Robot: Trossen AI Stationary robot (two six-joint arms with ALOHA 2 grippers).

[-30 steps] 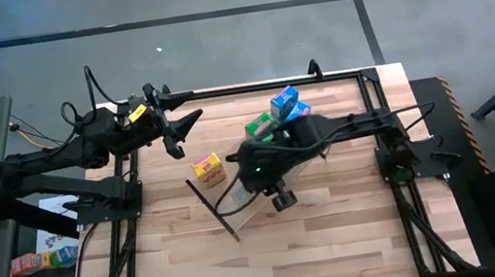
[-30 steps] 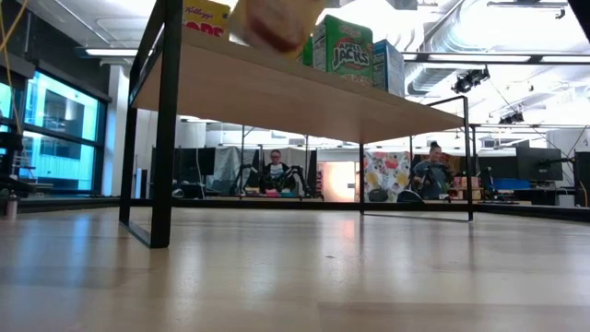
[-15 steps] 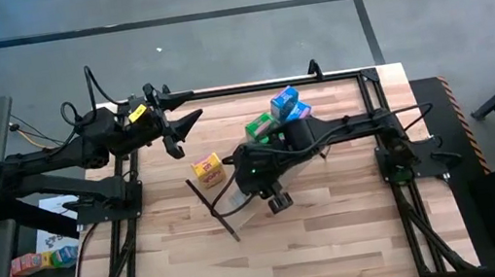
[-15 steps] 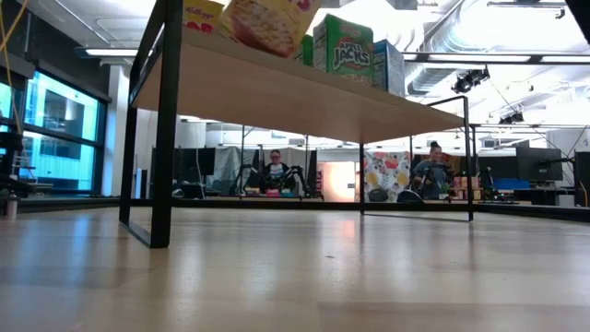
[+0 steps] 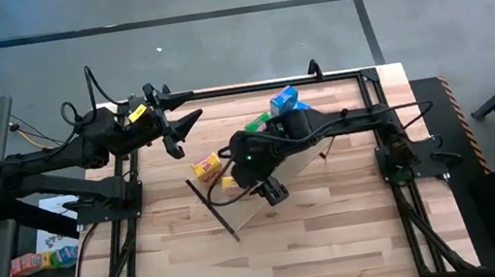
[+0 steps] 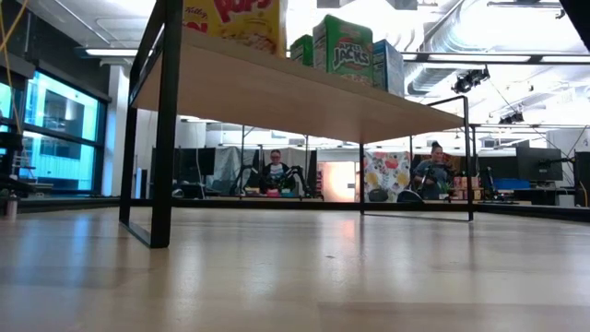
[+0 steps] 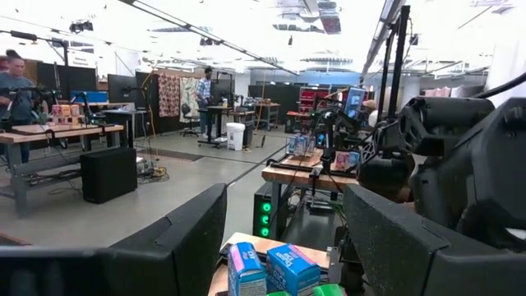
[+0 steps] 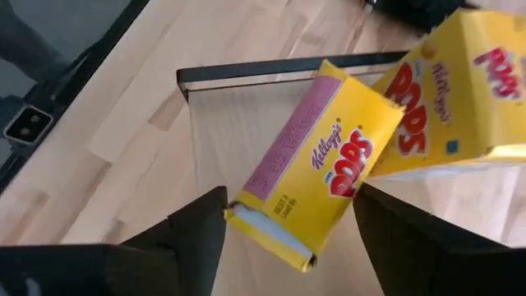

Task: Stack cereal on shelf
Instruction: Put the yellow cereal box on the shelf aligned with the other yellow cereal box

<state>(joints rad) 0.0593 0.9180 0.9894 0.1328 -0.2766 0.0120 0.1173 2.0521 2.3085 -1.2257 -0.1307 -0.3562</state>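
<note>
The shelf (image 5: 248,209) stands slantwise on the wooden table and also shows in the low view (image 6: 304,97). On it stand blue boxes (image 5: 286,101), green boxes (image 5: 258,120) (image 6: 343,46) and a yellow box (image 5: 207,167) (image 8: 448,103). My right gripper (image 5: 232,176) (image 8: 288,222) is over the shelf's left end, opening around a second yellow box (image 8: 316,160) (image 6: 244,18). My left gripper (image 5: 188,120) (image 7: 283,247) waits open and empty above the table's far left corner. My right gripper is letting go of the yellow box between its two fingers, one finger (image 8: 201,226) by the box's white end flap (image 8: 246,220), the other finger (image 8: 394,234) by its printed face (image 8: 349,177). The fingers come slanting down from above. The box is upright at the shelf top beside the other yellow box. I cannot tell whether it rests there.
A black frame (image 5: 250,87) runs round the table. The near half of the tabletop (image 5: 276,262) is bare wood. A desk at the left holds a small heap of coloured boxes (image 5: 44,259). People sit in the room beyond (image 6: 275,171).
My right gripper has moved toward the shelf's left end with the yellow box. The box, tilted before, now stands upright close beside the other yellow box.
</note>
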